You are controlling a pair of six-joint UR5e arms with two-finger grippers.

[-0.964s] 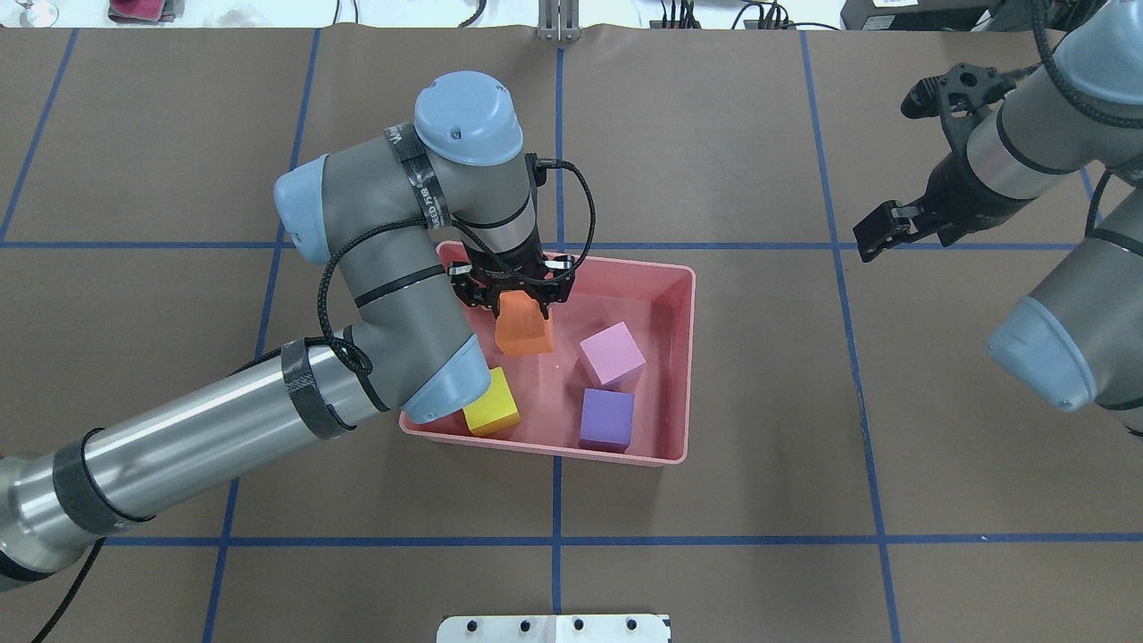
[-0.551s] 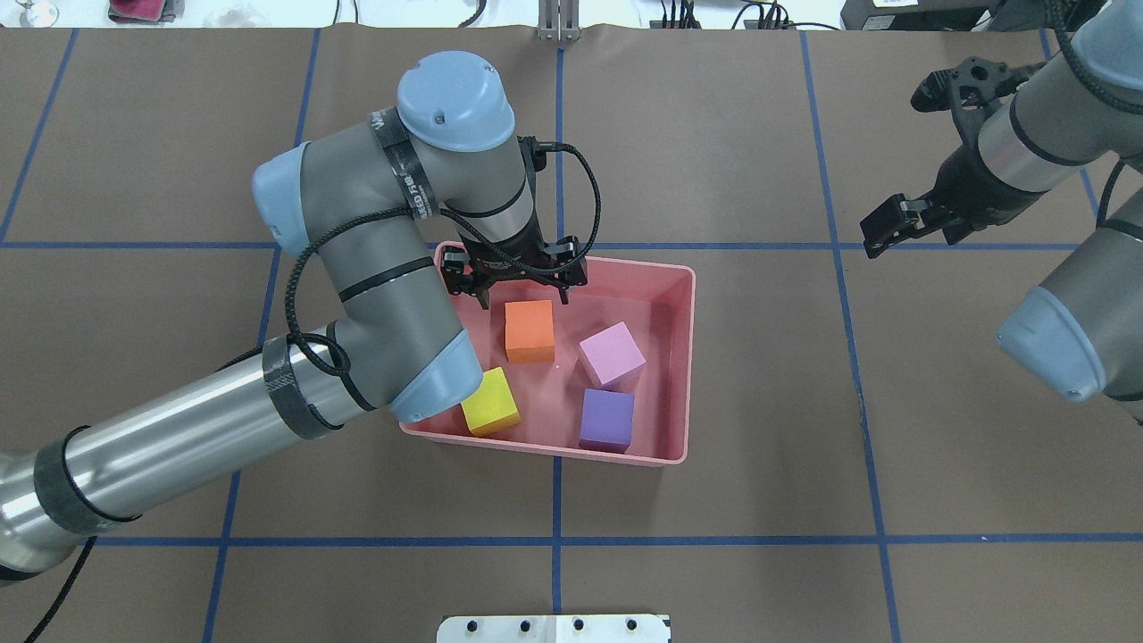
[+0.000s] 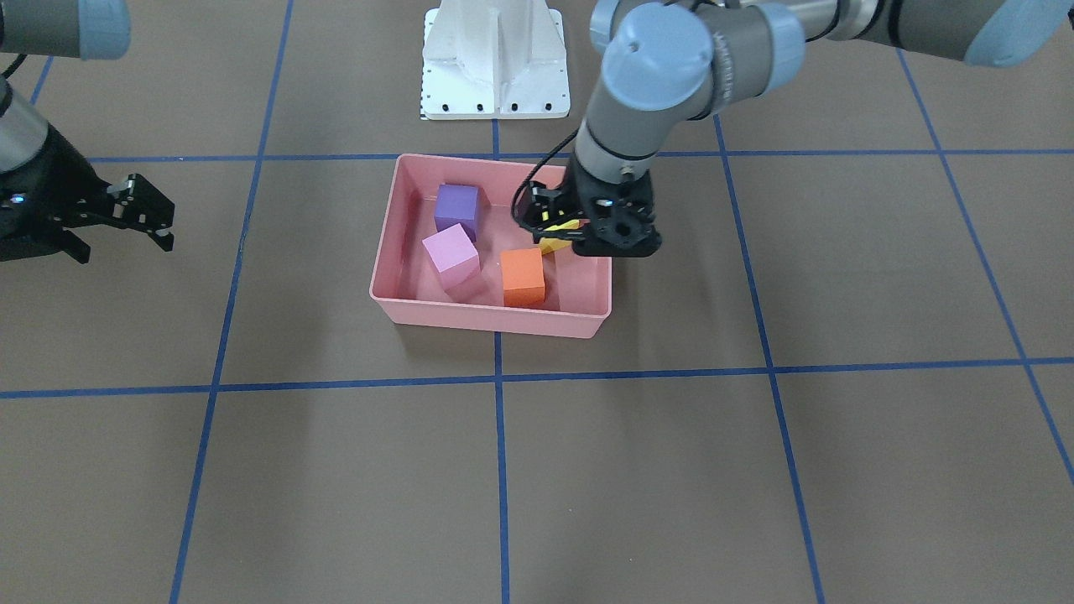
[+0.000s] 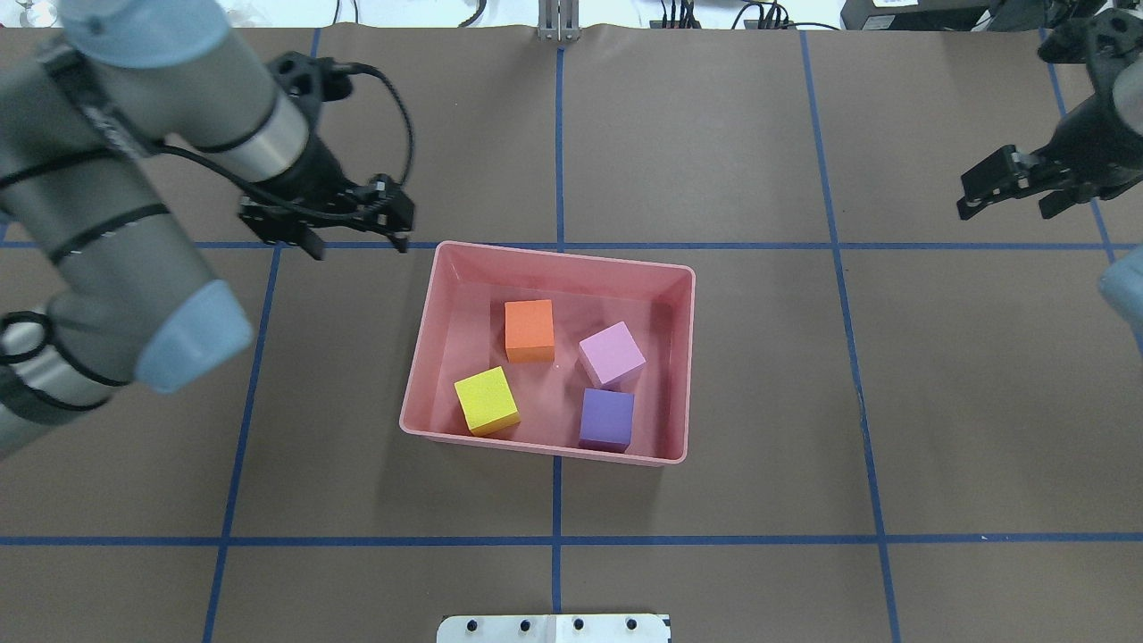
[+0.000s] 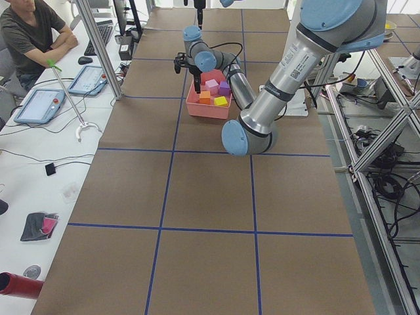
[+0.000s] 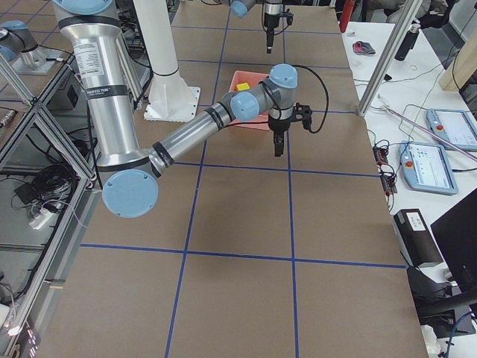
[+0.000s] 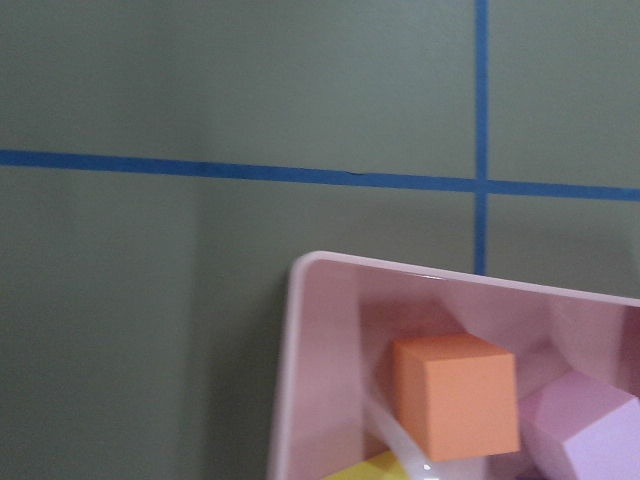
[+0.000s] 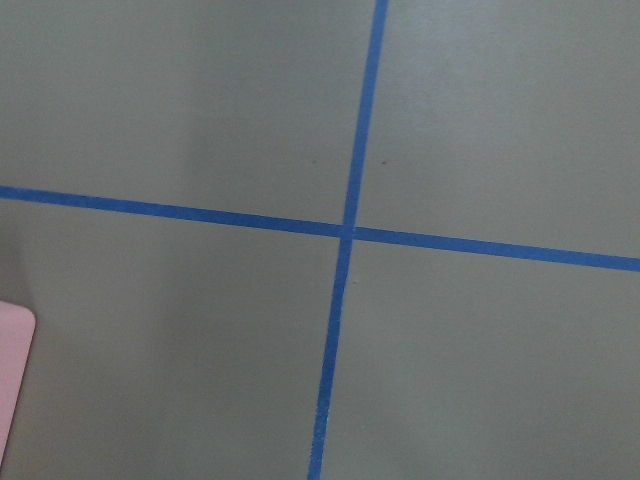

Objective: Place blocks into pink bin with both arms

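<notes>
The pink bin (image 4: pixel 689 357) stands at the table's middle and also shows in the front view (image 3: pixel 487 317). Four blocks lie in it, apart from each other: orange (image 4: pixel 529 330), light pink (image 4: pixel 612 354), purple (image 4: pixel 606 418) and yellow (image 4: pixel 487 401). My left gripper (image 4: pixel 357 246) is open and empty, outside the bin beside its far left corner. My right gripper (image 4: pixel 1005 205) is open and empty, far to the right of the bin. The left wrist view shows the bin's corner (image 7: pixel 290 380) with the orange block (image 7: pixel 455 395) inside. In the front view the left gripper hides most of the yellow block.
The white pedestal base (image 3: pixel 495 67) stands at the robot's side of the table. Blue tape lines (image 4: pixel 558 540) cross the brown cover. A metal bracket (image 4: pixel 558 22) sits at the far edge. Operators' desks with tablets (image 5: pixel 39 105) lie beyond it.
My left gripper opened and let go of the orange block in the bin, then rose and swung left out of the bin. My right gripper drew further right.
</notes>
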